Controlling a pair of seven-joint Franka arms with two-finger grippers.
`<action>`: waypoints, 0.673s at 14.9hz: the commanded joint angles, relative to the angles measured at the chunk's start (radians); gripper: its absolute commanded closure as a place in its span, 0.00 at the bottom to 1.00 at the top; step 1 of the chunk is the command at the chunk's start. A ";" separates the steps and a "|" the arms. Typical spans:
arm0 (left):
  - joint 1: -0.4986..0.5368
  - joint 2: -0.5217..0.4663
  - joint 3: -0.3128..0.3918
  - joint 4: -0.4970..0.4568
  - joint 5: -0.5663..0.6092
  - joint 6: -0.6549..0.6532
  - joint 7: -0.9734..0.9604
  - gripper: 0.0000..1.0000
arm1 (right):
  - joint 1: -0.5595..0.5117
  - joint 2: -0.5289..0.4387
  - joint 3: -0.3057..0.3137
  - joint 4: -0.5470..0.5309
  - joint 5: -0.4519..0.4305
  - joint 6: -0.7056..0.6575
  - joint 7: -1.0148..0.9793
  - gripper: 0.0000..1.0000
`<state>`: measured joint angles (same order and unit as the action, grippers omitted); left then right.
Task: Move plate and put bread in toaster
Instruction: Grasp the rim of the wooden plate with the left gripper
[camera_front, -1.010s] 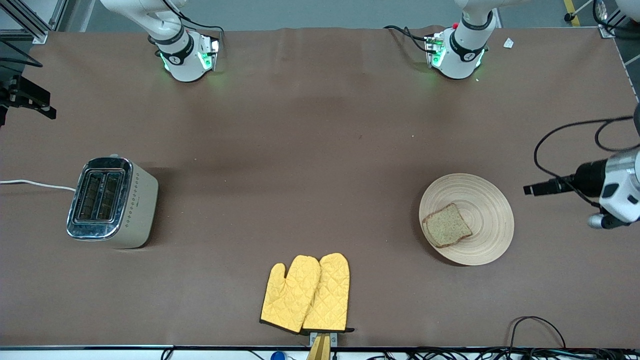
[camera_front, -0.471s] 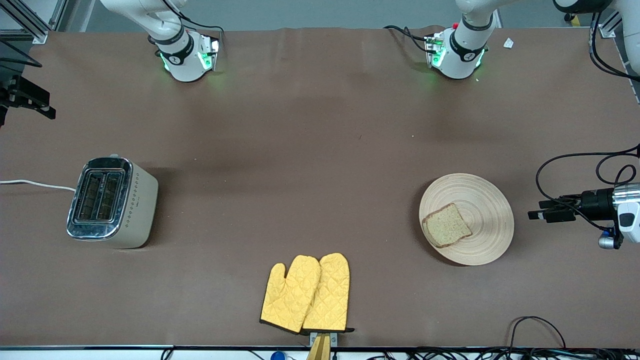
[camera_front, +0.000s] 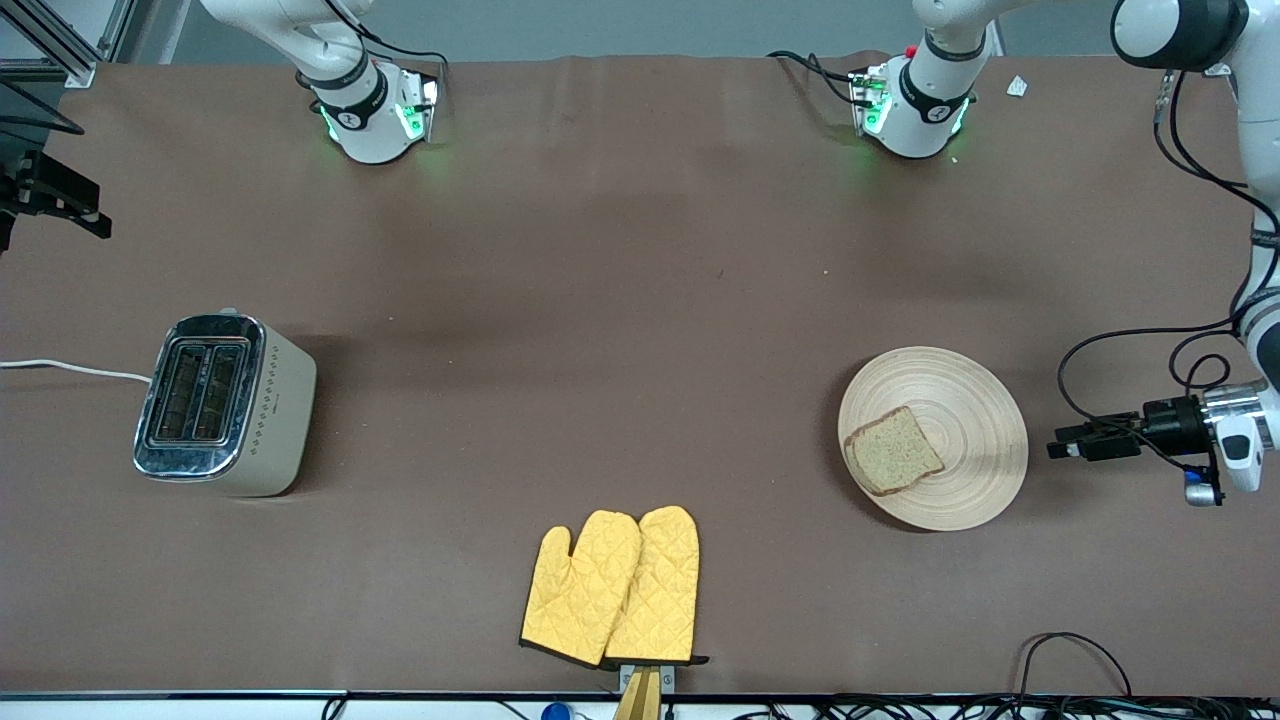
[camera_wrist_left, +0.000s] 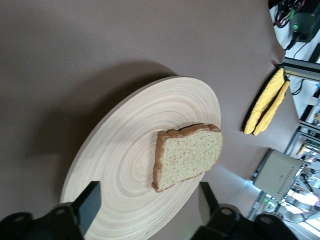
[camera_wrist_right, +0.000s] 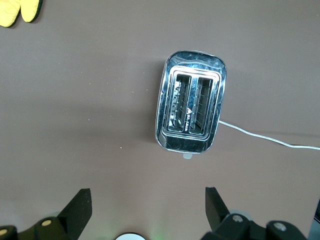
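Note:
The pale wooden plate (camera_front: 975, 400) lies toward the left arm's end of the table with the brown bread slice (camera_front: 893, 450) on it. My left gripper (camera_front: 1058, 448) is open and empty, low beside the plate's rim, fingers pointing at it. In the left wrist view the plate (camera_wrist_left: 120, 150) and bread (camera_wrist_left: 187, 155) lie just ahead of that gripper (camera_wrist_left: 148, 200). The cream toaster (camera_front: 225, 405) stands at the right arm's end, slots empty. My right gripper (camera_wrist_right: 146, 197) is open and empty, high over the table beside the toaster (camera_wrist_right: 190, 107); it is at the left edge of the front view.
A pair of yellow oven mitts (camera_front: 612, 587) lies near the table's front edge, between toaster and plate. The toaster's white cord (camera_front: 70, 368) runs off the table's end. Cables (camera_front: 1070, 650) lie at the front edge by the left arm's end.
My left gripper has come down and settled lower beside the plate's rim, its arm swinging into view above it. Plate, bread and toaster have not moved.

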<state>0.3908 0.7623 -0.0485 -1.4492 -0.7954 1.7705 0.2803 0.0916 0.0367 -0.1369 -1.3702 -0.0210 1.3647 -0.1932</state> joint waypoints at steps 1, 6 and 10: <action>-0.006 0.035 -0.002 0.023 -0.056 0.003 0.013 0.18 | 0.000 -0.012 0.002 -0.013 -0.004 -0.003 -0.005 0.00; -0.013 0.061 -0.005 0.024 -0.085 0.024 0.065 0.21 | 0.000 -0.012 0.002 -0.012 -0.004 -0.006 -0.005 0.00; -0.004 0.063 -0.004 0.041 -0.080 0.029 0.080 0.21 | 0.000 -0.012 0.002 -0.013 -0.004 -0.010 -0.005 0.00</action>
<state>0.3803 0.8165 -0.0519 -1.4400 -0.8628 1.7975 0.3389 0.0917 0.0367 -0.1368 -1.3705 -0.0210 1.3579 -0.1932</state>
